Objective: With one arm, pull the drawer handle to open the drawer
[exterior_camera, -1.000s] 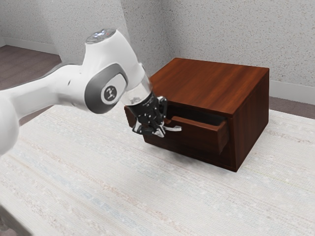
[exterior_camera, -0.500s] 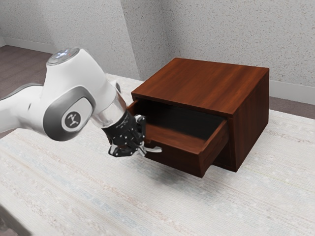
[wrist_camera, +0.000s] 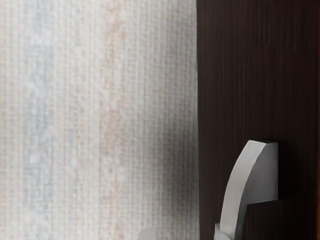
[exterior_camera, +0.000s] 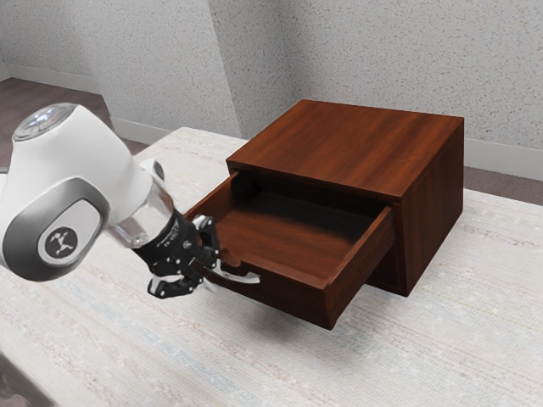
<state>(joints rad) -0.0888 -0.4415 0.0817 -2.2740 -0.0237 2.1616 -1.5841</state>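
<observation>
A dark wooden cabinet (exterior_camera: 356,144) stands on the table, and its single drawer (exterior_camera: 293,246) is pulled well out toward the exterior view's left, its inside bare. A silver handle (exterior_camera: 237,275) sticks out of the drawer front. My black gripper (exterior_camera: 204,267) is open at that handle, at the drawer's front face. In the wrist view the drawer front (wrist_camera: 260,75) is a dark panel, with one curved end of the silver handle (wrist_camera: 247,185) bolted to it just ahead of my hand.
The pale woven table top (exterior_camera: 407,356) stretches wide in front of and beside the cabinet. A speckled grey wall (exterior_camera: 382,51) rises behind it. My white arm (exterior_camera: 68,203) occupies the exterior view's left.
My gripper has moved toward the exterior view's lower left with the handle. The drawer has slid from slightly open to far out of the cabinet.
</observation>
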